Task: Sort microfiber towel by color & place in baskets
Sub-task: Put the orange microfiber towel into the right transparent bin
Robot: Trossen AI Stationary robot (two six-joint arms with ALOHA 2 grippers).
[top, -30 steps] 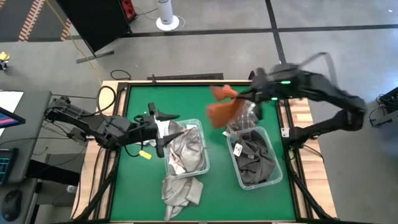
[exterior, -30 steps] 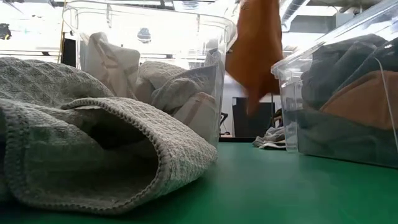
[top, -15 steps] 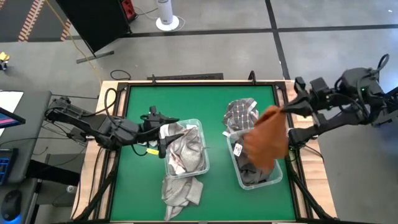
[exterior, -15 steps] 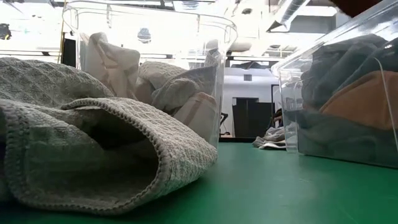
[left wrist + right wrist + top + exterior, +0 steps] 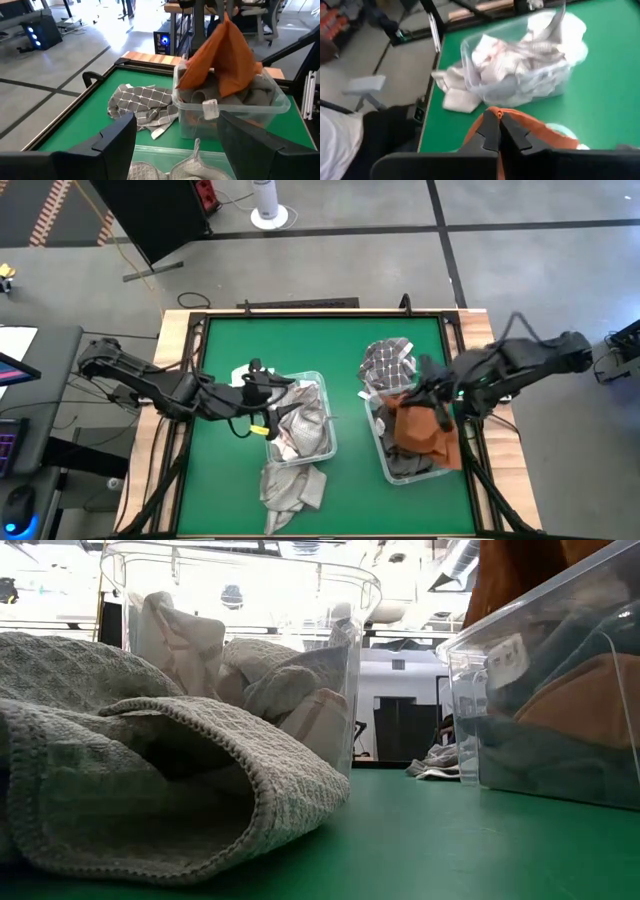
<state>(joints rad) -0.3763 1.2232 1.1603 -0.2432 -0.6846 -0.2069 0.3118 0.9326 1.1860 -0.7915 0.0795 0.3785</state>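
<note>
My right gripper (image 5: 498,131) is pinched tight on the orange towel (image 5: 420,428), which drapes over the dark towels in the right basket (image 5: 381,448), while my left gripper (image 5: 270,398) waits spread wide over the left basket (image 5: 316,376) of pale towels.
</note>
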